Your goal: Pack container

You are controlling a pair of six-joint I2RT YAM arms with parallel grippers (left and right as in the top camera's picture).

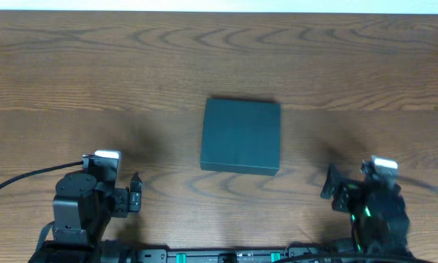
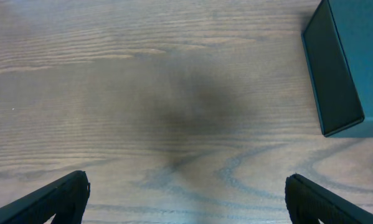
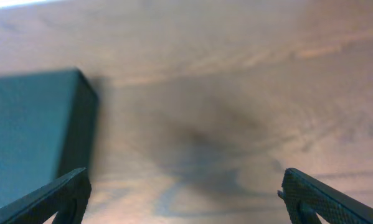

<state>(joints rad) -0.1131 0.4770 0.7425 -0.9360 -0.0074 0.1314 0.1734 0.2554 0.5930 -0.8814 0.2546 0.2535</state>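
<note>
**Container shut, mid-worktop, both grippers open and empty**

Container [image 1: 241, 136]: dark teal-green box, matte, lying flat around the middle of the worktop [image 1: 94, 66], well in from every edge. Its long sides run roughly toward the far and near edges, turned slightly off square. Top face is plain and flat and the lid is down. The flap seam can't be made out.

Left gripper [image 1: 134, 196]: raised over the near-left part of the worktop, close to the near edge and well apart from the container. In the left wrist view the two dark fingers [image 2: 55, 199] are spread wide, with only bare wood grain between them and nothing held. The container's near-left corner shows at the upper right of that view.

Right gripper [image 1: 334, 188]: over the near-right part of the worktop, near the near edge, also apart from the container. The right wrist view is blurry, but the fingers [image 3: 323, 196] are wide apart with bare worktop between them and no grasp. The container's side sits at the left of that view.
</note>
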